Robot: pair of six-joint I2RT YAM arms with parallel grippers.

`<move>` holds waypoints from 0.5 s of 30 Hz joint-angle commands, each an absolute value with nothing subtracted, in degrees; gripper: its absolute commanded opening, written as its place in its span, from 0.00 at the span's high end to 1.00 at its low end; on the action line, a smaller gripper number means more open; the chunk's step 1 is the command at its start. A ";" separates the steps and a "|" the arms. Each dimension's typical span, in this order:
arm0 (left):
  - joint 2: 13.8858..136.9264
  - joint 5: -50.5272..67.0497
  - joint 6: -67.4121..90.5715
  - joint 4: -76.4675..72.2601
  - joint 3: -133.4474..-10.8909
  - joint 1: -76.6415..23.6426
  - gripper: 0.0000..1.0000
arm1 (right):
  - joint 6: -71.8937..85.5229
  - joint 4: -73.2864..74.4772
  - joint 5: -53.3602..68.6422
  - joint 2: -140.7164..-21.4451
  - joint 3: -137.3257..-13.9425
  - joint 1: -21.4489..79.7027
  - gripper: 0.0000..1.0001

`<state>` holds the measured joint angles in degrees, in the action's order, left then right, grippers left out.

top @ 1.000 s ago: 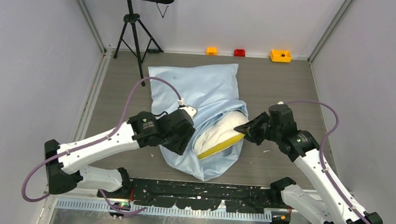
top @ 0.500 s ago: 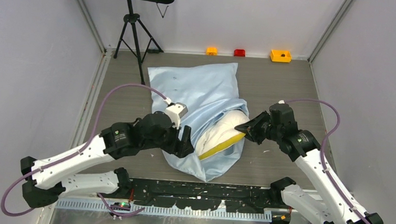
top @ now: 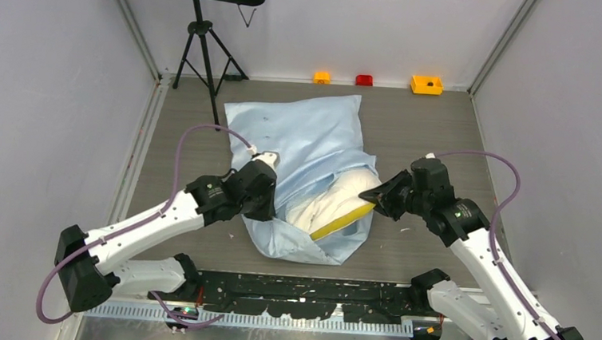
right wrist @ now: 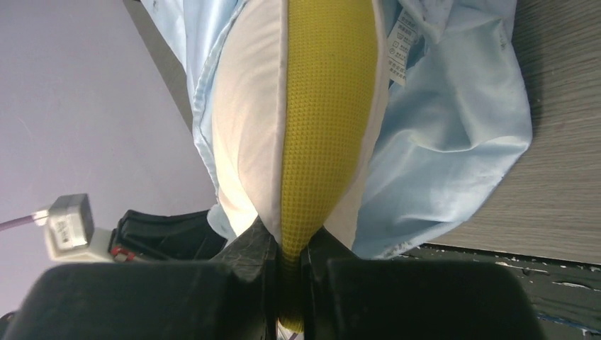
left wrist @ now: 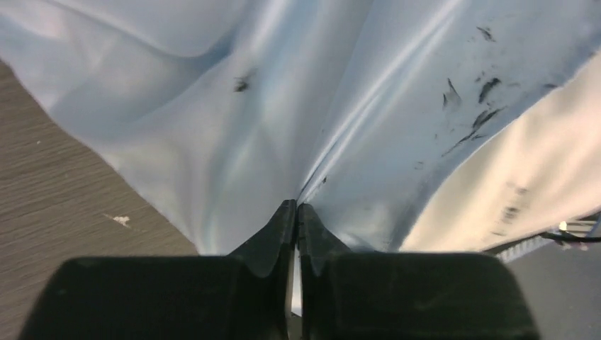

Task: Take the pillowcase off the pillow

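The light-blue pillowcase (top: 308, 130) lies mid-table with its open end toward me. From that opening pokes the white pillow (top: 343, 190), showing its yellow side band (top: 342, 219). My left gripper (top: 272, 212) sits at the pillowcase's near left edge, shut on a fold of the blue fabric (left wrist: 212, 127); the left wrist view shows the creases running into the closed left gripper (left wrist: 296, 207). My right gripper (top: 372, 197) is shut on the yellow band (right wrist: 326, 106) at the pillow's exposed corner, as the right wrist view shows at the right gripper (right wrist: 292, 237). Blue fabric (right wrist: 453, 142) hangs around the pillow.
A black tripod (top: 202, 51) stands at the back left. Small orange (top: 322, 77), red (top: 364, 80) and yellow (top: 426, 84) bins line the back wall. A black rail (top: 305, 290) runs along the near edge. Walls close in both sides.
My left gripper pulled back open, then came in again and shut on the pillowcase's near left edge; the near fabric is now bunched flatter. The right gripper held still.
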<state>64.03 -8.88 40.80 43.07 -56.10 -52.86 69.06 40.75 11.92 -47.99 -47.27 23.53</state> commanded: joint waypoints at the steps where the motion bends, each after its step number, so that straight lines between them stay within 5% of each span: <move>1: 61.54 -8.30 42.41 44.64 -51.08 -49.92 1.00 | 66.75 41.67 7.13 -46.14 -53.15 23.41 1.00; 10: 57.41 -10.40 44.77 43.91 -42.86 -47.02 1.00 | 62.40 49.80 -6.70 -45.40 -66.75 23.27 1.00; 15: 59.98 0.38 42.64 35.73 -40.50 -47.07 1.00 | 64.76 45.62 -7.38 -45.82 -70.13 23.28 1.00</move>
